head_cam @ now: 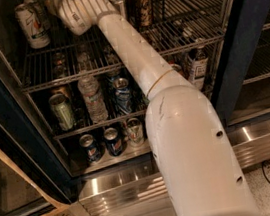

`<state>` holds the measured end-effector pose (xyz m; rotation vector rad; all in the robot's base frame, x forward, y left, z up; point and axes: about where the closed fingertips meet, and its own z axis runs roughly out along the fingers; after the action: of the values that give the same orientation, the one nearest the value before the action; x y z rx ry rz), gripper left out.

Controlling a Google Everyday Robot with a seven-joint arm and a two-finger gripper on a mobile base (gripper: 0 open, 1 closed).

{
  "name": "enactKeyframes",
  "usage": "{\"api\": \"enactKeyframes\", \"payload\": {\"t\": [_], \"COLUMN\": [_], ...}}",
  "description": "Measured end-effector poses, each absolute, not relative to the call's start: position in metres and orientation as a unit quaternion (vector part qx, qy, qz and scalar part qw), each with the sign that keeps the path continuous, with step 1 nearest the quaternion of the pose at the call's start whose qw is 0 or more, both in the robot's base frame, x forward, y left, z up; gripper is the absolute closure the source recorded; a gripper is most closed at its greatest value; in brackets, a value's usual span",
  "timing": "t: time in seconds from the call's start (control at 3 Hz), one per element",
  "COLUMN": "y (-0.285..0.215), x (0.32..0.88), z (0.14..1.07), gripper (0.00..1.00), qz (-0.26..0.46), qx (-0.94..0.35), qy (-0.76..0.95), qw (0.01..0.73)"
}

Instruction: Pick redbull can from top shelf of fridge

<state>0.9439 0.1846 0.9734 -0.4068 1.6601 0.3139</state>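
Note:
My white arm reaches up into the open fridge [245,48], and its wrist hangs over the top shelf [189,27]. My gripper [54,1] is at the arm's far end in the upper left, mostly hidden behind the wrist. A slim silver can with a plain silver top stands on the top shelf just right of the wrist, partly covered by the arm. A gold-brown can [143,3] stands to its right. A wider white can with orange and green marks [31,25] stands left of the gripper.
The lower racks hold a green can [62,110], a water bottle [92,97], a blue can [122,95] and a small bottle [198,66]. Several cans [112,141] stand on the bottom. The ribbed steel base [261,139] runs below. A glass door edge [12,168] is at the left.

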Motion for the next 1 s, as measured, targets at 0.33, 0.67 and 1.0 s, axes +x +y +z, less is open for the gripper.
{"api": "enactKeyframes", "payload": {"t": [0.33,0.67,1.0], "y": [0.183,0.183,0.182], "x": [0.943,0.942,0.924], "z": [0.975,0.976,0.999], "gripper": [1.00,1.00,1.00], "qz": [0.138,0.139,0.143], "qx": [-0.173,-0.169,-0.169], "qy": [0.728,0.727,0.709], "qw": [0.649,0.650,0.670]}}
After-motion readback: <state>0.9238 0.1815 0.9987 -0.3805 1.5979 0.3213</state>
